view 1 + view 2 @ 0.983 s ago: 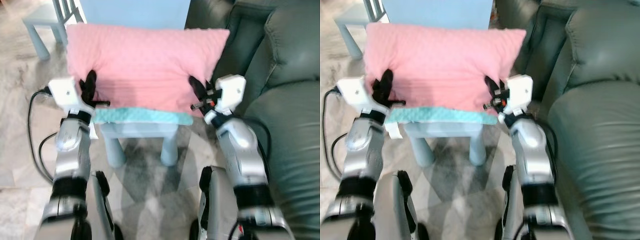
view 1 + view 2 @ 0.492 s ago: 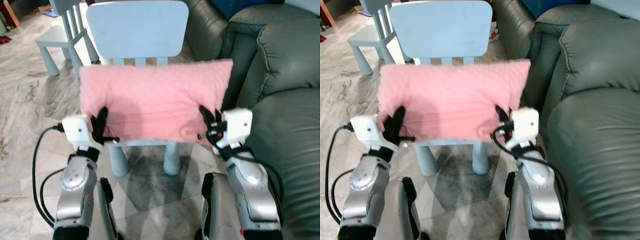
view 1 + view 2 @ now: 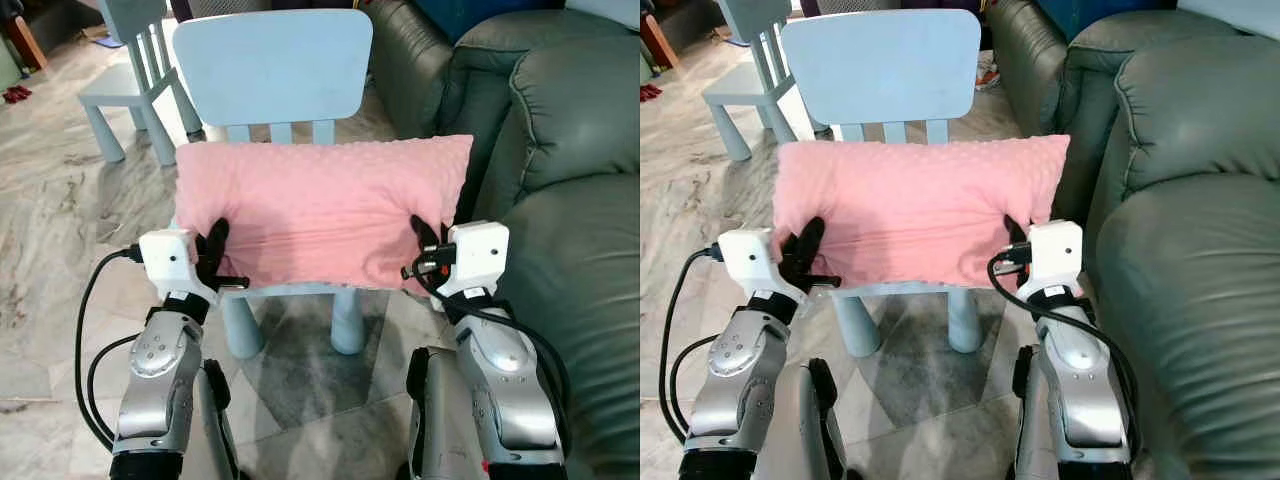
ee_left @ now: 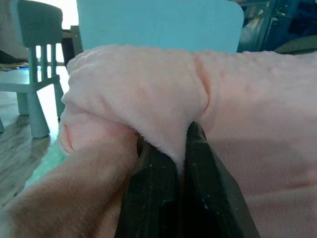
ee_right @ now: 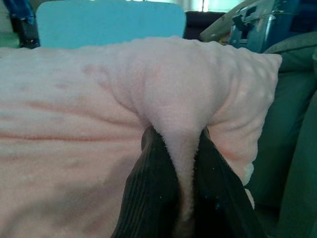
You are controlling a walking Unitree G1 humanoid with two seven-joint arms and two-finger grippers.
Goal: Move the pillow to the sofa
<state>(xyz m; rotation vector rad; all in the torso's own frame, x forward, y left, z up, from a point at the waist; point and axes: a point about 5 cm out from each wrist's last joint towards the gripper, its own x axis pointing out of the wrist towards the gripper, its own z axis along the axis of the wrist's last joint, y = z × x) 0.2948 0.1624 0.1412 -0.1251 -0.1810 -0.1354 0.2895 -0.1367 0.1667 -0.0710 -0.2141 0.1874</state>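
Observation:
A pink dotted pillow (image 3: 320,210) is held up between my two arms, in front of the small light-blue chair (image 3: 272,70). My left gripper (image 3: 213,243) is shut on the pillow's lower left corner, and the left wrist view shows its fingers (image 4: 153,173) pinching a fold of the pink fabric (image 4: 148,94). At the lower right corner my right gripper (image 3: 424,240) is shut on the pillow as well; its fingers (image 5: 153,198) squeeze a ridge of the cloth (image 5: 173,99). The grey-green sofa (image 3: 575,250) stands directly to the right.
A second small blue chair (image 3: 125,70) stands at the back left on the marble floor (image 3: 50,220). Black cables (image 3: 90,350) hang beside my left arm. The sofa's arm (image 3: 420,60) lies close behind the pillow's right end.
The pillow has come down a little, and the camera view has shifted so the whole chair back now shows. Both grippers keep their hold on the pillow.

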